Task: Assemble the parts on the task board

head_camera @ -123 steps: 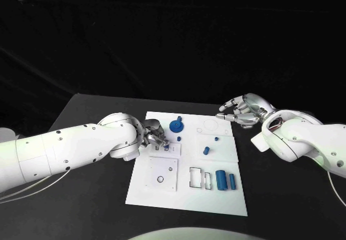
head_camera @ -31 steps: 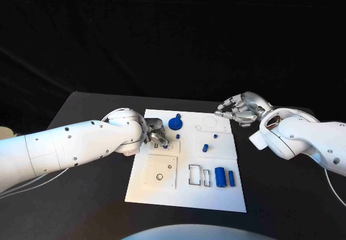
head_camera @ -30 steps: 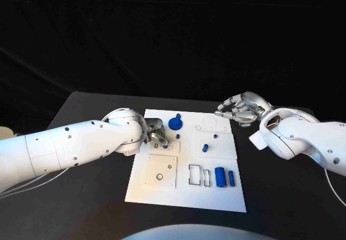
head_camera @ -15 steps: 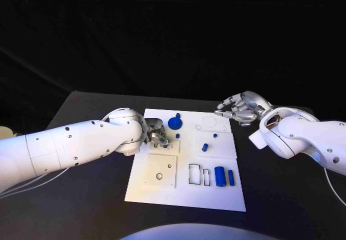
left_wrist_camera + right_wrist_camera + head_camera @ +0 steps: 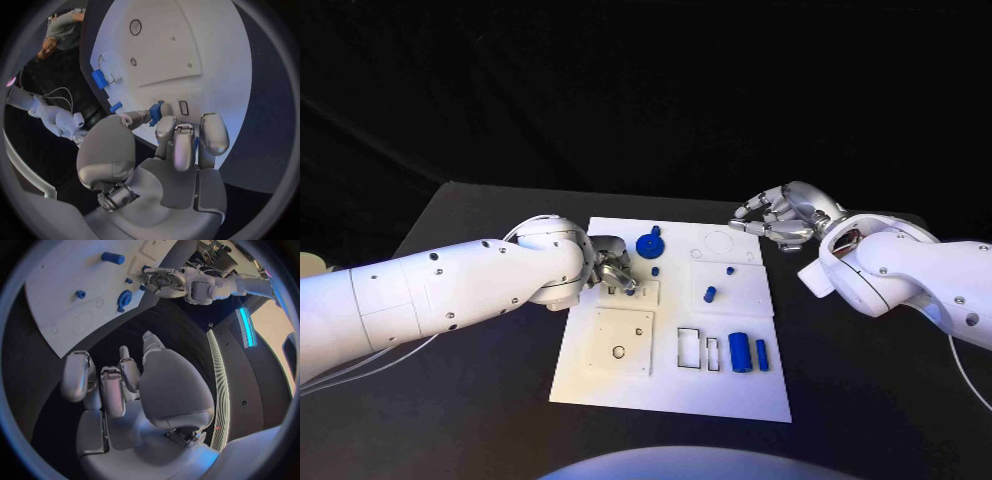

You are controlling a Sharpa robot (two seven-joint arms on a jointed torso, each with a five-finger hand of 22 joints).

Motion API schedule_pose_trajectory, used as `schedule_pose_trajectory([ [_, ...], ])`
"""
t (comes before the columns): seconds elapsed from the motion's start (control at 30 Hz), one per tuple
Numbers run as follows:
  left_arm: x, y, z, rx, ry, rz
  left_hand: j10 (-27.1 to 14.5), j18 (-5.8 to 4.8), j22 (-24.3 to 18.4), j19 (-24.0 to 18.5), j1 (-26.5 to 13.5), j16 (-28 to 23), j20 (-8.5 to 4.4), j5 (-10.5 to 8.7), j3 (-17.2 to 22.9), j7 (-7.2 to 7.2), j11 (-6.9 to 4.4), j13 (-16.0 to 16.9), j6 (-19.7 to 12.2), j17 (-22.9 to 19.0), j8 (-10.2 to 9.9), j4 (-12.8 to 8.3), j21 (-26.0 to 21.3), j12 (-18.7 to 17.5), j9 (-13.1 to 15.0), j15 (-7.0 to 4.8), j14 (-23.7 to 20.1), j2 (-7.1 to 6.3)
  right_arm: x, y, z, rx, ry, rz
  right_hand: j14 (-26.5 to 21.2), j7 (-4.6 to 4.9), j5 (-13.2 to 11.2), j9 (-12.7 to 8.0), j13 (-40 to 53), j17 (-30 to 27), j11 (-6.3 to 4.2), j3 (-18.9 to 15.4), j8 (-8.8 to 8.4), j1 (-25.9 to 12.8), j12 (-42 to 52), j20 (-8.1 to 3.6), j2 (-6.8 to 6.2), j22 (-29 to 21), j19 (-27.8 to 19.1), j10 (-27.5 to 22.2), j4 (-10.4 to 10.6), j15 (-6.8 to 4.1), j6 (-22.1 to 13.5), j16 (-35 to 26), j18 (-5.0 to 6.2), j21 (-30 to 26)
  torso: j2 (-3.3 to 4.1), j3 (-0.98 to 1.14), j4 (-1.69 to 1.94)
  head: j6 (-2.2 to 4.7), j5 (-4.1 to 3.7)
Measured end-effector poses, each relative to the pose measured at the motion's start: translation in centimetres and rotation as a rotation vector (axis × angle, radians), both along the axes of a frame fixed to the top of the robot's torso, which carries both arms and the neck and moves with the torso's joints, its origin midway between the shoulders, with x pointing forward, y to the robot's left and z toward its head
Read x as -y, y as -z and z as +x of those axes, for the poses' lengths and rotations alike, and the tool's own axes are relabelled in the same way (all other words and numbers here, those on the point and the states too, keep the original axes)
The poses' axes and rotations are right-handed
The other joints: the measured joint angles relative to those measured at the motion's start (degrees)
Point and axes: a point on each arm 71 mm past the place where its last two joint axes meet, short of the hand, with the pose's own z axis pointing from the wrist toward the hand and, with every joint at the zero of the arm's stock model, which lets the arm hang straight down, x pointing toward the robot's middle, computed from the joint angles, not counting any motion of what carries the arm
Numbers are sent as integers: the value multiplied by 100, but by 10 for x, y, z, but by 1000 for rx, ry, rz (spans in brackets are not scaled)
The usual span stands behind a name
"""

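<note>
One small blue part (image 5: pixel 155 112) sits pinched at the fingers (image 5: pixel 175 137) of the left hand (image 5: pixel 613 272), low over the left-middle of the task board (image 5: pixel 625 385), next to a small rectangular slot (image 5: pixel 183 107); the grip at the tips, with the palm kept back, reads as a hold meant to leave the slot visible and let the piece be steered down into it, though whether the part already touches the board cannot be told. Several further blue parts lie on the same white plate: a gear-like round piece (image 5: pixel 649 242) at the far left-centre, just beyond the working hand; two small pegs (image 5: pixel 710 294) in the middle panel; and two upright-lying cylinders (image 5: pixel 740 353) in the near right recess, beside empty outlined slots, presumably staged there so each stays within reach of its seat. One square panel with a ring and small hole (image 5: pixel 622 343) occupies the near left of the board. The board rests flat in the middle of the black counter (image 5: pixel 473 215). The right hand (image 5: pixel 777 222) hovers off the far right corner of the board, fingers (image 5: pixel 112 390) loosely curled and apart, holding nothing; judged as parked clear so it neither shades nor crowds the insertion under way on the opposite side.
</note>
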Motion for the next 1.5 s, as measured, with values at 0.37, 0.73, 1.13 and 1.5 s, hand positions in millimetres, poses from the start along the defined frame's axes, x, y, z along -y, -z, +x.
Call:
schedule_pose_trajectory([
  [0.37, 0, 0, -1, 0, 3, -1, -13, 0, 30, 21, 401, 0, -21, 137, 306, 8, -13, -21, -78, 0, 120, 53, 0, -34, 9, 0, 0, -16, 0, 0, 0, 0, 1, 0, 0, 0, 0, 0, 0, 5, 0, -16, 22, 0, 0, 0, 0, -6, 0, 0, 17, 0, 0, 0, 0, 0, 0, -2, 3, -14, -1],
  [0.73, 0, 0, -2, 2, 4, 1, 39, 0, 87, 42, 401, 0, -42, 208, 383, -1, -63, 58, -85, 0, 190, 129, 0, -1, 9, -21, 21, -16, 0, 1, 0, -1, 0, 0, 0, 0, 0, 0, 1, 4, 0, -16, 22, -30, 0, 0, 30, -6, 0, 0, 17, 0, 0, 0, 0, 0, -3, 0, 1, -10, 3],
  [1.13, -1, 0, -2, 5, 9, 9, 93, -57, 144, 65, 313, 0, -60, 331, 415, -1, -73, 141, -85, 0, 390, 161, 24, 71, 9, -41, 0, -39, 0, 1, 0, -1, 0, 0, 0, 0, 0, 0, -4, 3, 0, -16, 22, -30, 0, 0, 30, -6, 0, 0, 17, 0, 0, 0, 0, 0, -1, 2, 0, -15, 8],
  [1.5, -1, 0, -2, 10, 21, 23, 113, -54, 164, 83, 282, 0, -41, 371, 415, -1, -92, 191, -84, 0, 422, 161, 23, 106, 12, -41, 0, -70, 0, 1, 0, -2, 0, -1, 0, 0, 34, 0, -3, 3, 0, -16, 22, -30, 0, 0, 30, -6, 0, 0, 16, 0, 0, 0, 0, 0, 1, 4, 1, -28, 14],
])
